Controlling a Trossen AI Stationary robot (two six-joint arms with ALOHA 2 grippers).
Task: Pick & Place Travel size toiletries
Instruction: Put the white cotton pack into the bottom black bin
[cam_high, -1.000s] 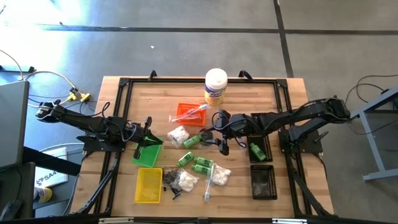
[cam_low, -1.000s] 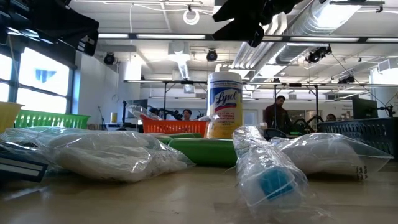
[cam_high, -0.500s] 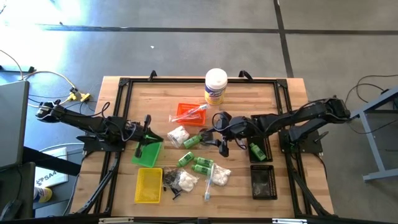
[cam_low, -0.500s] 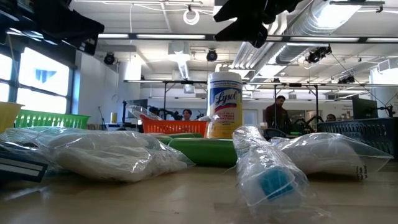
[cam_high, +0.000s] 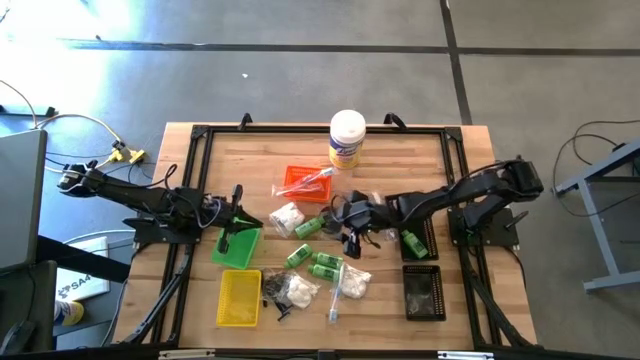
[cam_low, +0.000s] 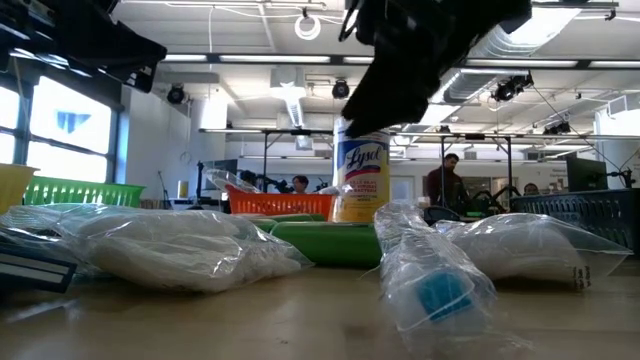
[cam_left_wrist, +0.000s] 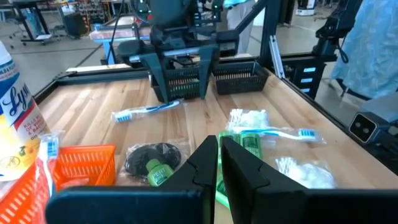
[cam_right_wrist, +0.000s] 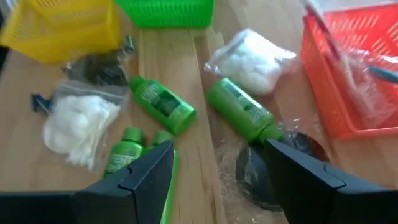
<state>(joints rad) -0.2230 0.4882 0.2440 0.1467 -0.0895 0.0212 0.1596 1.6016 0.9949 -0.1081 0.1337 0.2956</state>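
Some sorted already: wrapped toothbrush in orange tray (cam_high: 303, 181), green bottle (cam_high: 412, 241) in black tray (cam_high: 421, 238). Most left: green bottles (cam_high: 318, 262), fluffy bags (cam_high: 352, 284) at tabletop's (cam_high: 400, 150) middle, toward 6 o'clock. Right gripper (cam_high: 352, 240) wide open, empty, over pile. Left gripper (cam_high: 226, 243) shut, empty, above green tray (cam_high: 236, 250) at 9 o'clock.

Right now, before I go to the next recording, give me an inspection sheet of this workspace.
Surface: wooden table, black frame along its edges.
Job's things: green bottles, bagged white fluffy bits, a wrapped toothbrush lie loose mid-table; one green bottle sits in the black tray.
Clutter: white canister; orange tray, green tray, yellow tray.
Grippers: left gripper shut over the green tray; right gripper open above the loose items.
Cables: yellow-plugged cables on the floor.
Surroundings: people beyond the table.
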